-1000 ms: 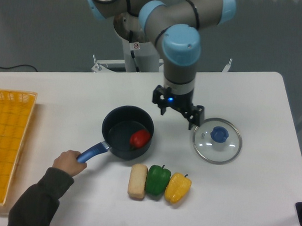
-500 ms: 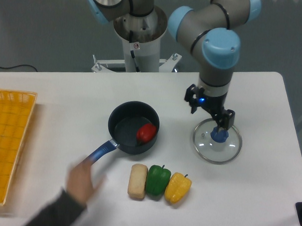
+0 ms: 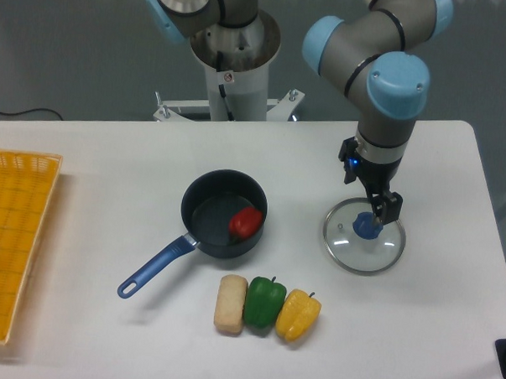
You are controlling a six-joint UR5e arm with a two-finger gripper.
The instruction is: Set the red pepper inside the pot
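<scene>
Camera view, fixed, looking down at the white table [image 3: 111,158]. Gripper [image 3: 376,213] hangs over the glass lid [image 3: 363,236], fingertips well above its blue knob [image 3: 367,226]. The fingers stand wide apart, not touching the knob. Nothing is visibly carried.

Red pepper [image 3: 245,223] lies inside the pot [image 3: 223,213], against the right side of the grey interior, below the rim. Pot sits upright near table centre, long blue handle [image 3: 153,267] pointing toward the front left. Pot and lid are well apart, lid to the right.

Front of the pot, three items in a row, touching side by side: pale bread-like piece [image 3: 230,303] on the left, green pepper [image 3: 264,301] in the middle, yellow pepper [image 3: 298,315] on the right.

Yellow basket [image 3: 11,238] at the left table edge, partly out of frame.
</scene>
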